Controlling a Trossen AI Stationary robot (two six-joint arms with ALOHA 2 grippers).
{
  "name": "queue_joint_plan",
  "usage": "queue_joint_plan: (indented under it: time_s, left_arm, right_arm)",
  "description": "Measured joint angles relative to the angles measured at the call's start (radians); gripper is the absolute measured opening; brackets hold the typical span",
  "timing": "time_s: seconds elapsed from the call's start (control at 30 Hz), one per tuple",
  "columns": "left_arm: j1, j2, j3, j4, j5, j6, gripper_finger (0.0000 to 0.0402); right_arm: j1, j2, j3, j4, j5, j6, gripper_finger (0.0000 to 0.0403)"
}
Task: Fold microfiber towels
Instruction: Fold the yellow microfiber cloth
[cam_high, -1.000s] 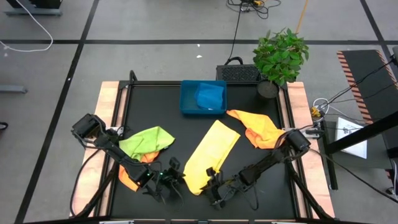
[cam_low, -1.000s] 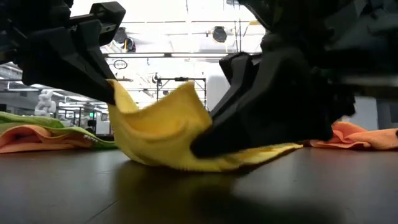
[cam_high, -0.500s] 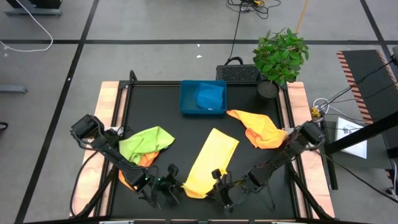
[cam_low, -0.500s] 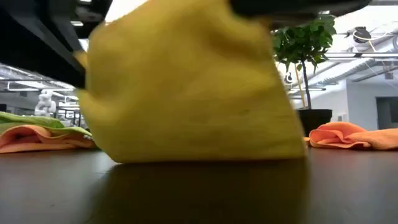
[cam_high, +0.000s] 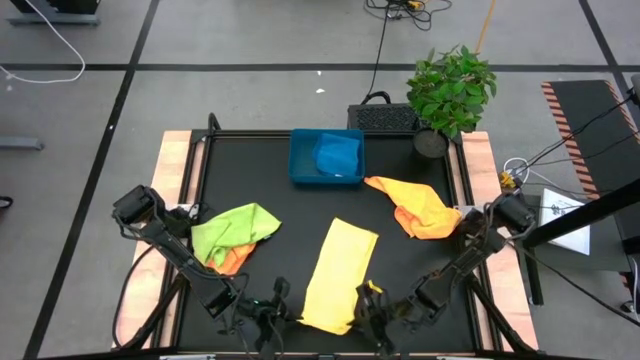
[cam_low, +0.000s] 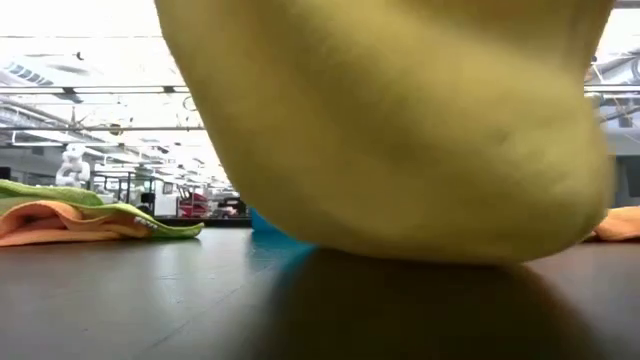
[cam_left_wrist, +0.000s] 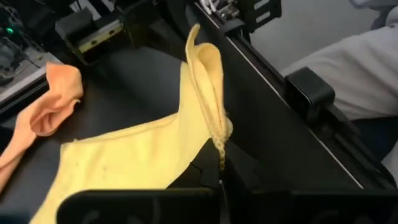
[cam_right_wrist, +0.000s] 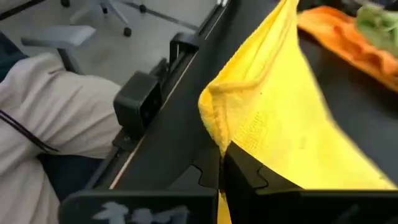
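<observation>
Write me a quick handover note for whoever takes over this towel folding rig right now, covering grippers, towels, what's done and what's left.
Left gripper: shut on a near corner of the yellow towel.
Right gripper: shut on the yellow towel's other near corner.
Both sit at the table's near edge, with the yellow towel stretched between them and away toward the middle.
Lime green towel lies bunched at the left, on top of an orange towel; a second orange towel is crumpled at the right.
Blue towel sits in the blue tray at the back.
Done: yellow towel gripped.
Left: fold the yellow towel, then the crumpled ones.
</observation>
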Motion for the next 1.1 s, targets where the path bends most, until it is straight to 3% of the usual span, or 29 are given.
queue_joint_plan:
  time_s: [0.17,0.43,0.7,0.9,1.1]
  left_arm:
    - [-0.013,0.000,0.043,0.001,0.050,-0.015,0.0002]
    - [-0.013,0.000,0.060,-0.020,0.007,0.112,0.0002]
    - [0.149,0.000,0.059,-0.201,-0.009,0.132,0.0002]
    - [0.286,0.000,0.059,-0.215,-0.008,0.199,0.0002]
    - [0.416,0.000,0.058,-0.221,0.127,0.230,0.0003]
  right_arm:
    - [0.044,-0.044,0.000,0.017,0.064,-0.006,0.0000]
    - [0.057,-0.076,0.000,-0.017,0.119,0.005,0.0000]
    - [0.056,-0.077,-0.001,-0.266,0.305,0.209,0.0000]
    - [0.035,-0.077,-0.010,-0.460,0.416,0.404,0.0000]
    - [-0.040,-0.078,-0.132,-0.454,0.417,0.543,0.0000]
